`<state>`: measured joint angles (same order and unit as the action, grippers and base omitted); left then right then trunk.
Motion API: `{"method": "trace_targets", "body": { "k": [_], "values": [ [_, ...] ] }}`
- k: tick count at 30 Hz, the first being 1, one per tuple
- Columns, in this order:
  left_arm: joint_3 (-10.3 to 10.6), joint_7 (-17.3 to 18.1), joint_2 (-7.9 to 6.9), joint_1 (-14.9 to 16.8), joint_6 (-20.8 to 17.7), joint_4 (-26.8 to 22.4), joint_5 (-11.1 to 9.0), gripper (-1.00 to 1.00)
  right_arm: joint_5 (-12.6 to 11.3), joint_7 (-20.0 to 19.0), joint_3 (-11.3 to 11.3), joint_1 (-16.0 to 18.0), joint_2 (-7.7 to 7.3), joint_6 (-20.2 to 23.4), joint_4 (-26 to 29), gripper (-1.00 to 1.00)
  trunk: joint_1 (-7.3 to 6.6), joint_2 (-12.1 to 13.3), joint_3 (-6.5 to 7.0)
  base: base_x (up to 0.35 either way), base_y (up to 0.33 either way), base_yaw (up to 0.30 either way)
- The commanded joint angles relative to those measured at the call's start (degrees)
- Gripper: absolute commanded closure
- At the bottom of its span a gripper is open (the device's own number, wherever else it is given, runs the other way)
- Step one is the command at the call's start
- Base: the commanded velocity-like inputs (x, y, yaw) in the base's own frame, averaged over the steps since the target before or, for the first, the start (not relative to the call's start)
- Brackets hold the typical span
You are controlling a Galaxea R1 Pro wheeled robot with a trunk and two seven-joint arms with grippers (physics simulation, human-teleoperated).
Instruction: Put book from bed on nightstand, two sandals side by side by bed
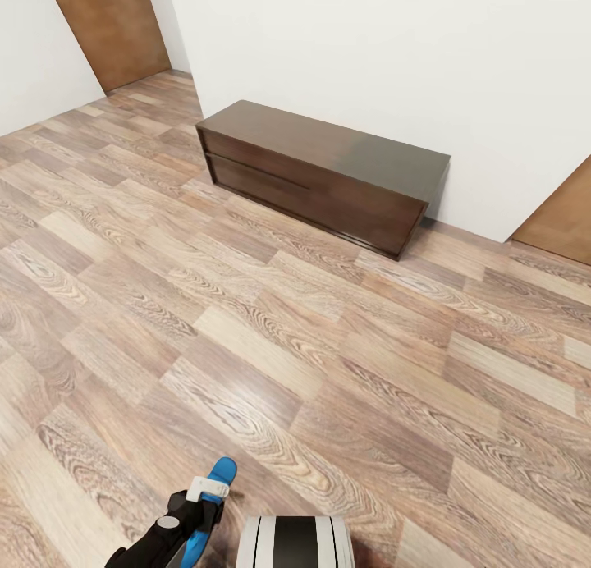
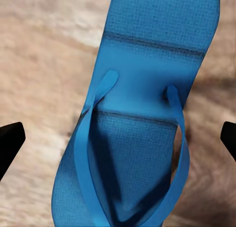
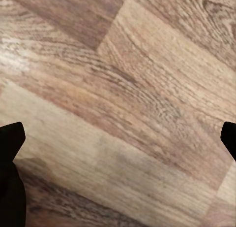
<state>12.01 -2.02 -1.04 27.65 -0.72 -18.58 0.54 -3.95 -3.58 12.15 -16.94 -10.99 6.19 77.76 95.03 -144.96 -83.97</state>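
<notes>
One blue sandal [image 2: 147,64], strap side up, between the fingers of the left claw [image 2: 118,143]. Fingers spread wide, black tips well out to either side, neither one touching the sole. Looks to be lying flat on the floor [image 1: 287,346], but hard to confirm from the left wrist view. In the head view, same sandal [image 1: 220,472] poking out just past the left arm [image 1: 164,539], right beside the robot's striped trunk [image 1: 295,543].

Right claw [image 3: 118,143] also spread, nothing between the tips, just wood planks underneath.

Risks, as a judgement:
- Closing across the wide sole could squash or buckle it: thin, soft-looking, likely to flex and pop free.
- Catching a strap alone could leave it dangling and swinging, making a neat side-by-side placement hard.
- Coming down too low could scrape the fingertips on the planks or shove the sandal away.
- Driving the base with the sandal this near the trunk could nudge or run over it.
- Pairing it with the second sandal calls for matching orientation; easy to set down skewed.

Farther out, open wood-plank floor. Then a long low dark bench [image 1: 328,170] against the white wall [image 1: 369,59]. Not a nightstand, so a wrong target for the book. Two drawer-like fronts on its long face, both closed, contents hidden.

Farthest: a brown door [image 1: 111,26] beyond the bench's far end, another brown door [image 1: 562,219] past its near end.
</notes>
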Motion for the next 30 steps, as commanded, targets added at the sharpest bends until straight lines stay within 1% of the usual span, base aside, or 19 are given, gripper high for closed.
{"method": "trace_targets", "body": {
  "k": [1, 13, 30],
  "values": [
    [0.4, -0.2, -0.05, 0.0, 0.0, -0.1, 0.1, -1.00, -0.4, -0.3, 0.1, 0.0, 0.01, 0.3, 0.1, -1.00, 0.02, 0.0, -0.25, 0.000, 0.000, 0.000],
    [0.4, -0.3, -0.13, 0.1, 0.2, 0.0, 0.1, -1.00, -0.4, -0.3, 0.1, 0.0, 0.01, 0.3, 0.1, -1.00, 0.33, -0.2, -2.91, 0.000, 0.000, 0.000],
    [0.4, -0.3, -0.19, 0.1, 0.4, 0.0, 0.1, -1.00, -0.4, -0.3, 0.1, 0.0, 0.01, 0.3, 0.1, -1.00, 0.33, -0.2, -2.91, 0.000, 0.000, 0.000]
  ]
}}
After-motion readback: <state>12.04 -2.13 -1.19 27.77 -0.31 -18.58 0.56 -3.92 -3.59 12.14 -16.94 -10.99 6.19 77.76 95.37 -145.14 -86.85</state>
